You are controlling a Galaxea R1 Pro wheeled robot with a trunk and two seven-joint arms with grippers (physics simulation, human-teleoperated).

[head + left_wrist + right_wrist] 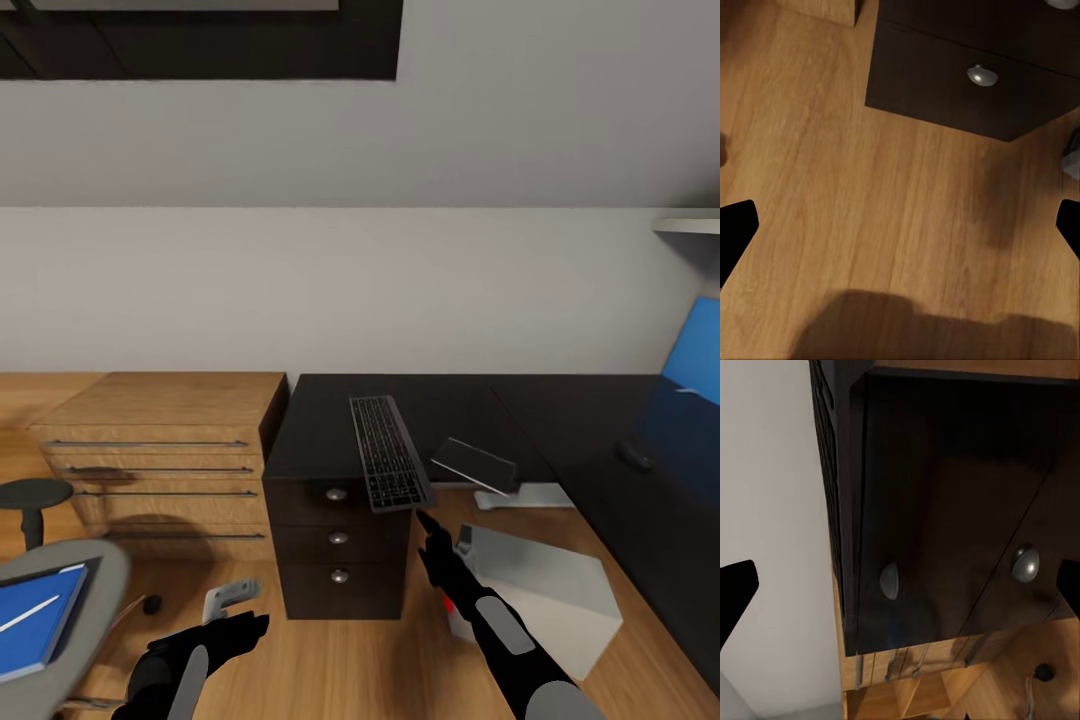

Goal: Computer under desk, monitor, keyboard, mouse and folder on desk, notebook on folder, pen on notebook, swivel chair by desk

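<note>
The keyboard [388, 465] lies on top of a dark three-drawer unit [338, 560], its near end overhanging the front edge. My right gripper [428, 528] is open just below that overhanging end, and its wrist view faces the drawer fronts [945, 532]. My left gripper [243, 628] hangs open over the wooden floor [870, 195]. The swivel chair [95, 585] is at the lower left, with a blue folder [40, 625] and the white pen [28, 613] on its seat. The grey computer [545, 595] lies on the floor beside the black desk [620, 500]. A small dark mouse [633, 456] rests on the desk.
A light-wood drawer chest [160, 450] stands left of the dark unit. A dark flat slab [475, 463] tilts over a grey base [525, 495] between the unit and the desk. The monitor's blue screen is at the far right. The chair's round armrest [35, 495] stands behind its seat.
</note>
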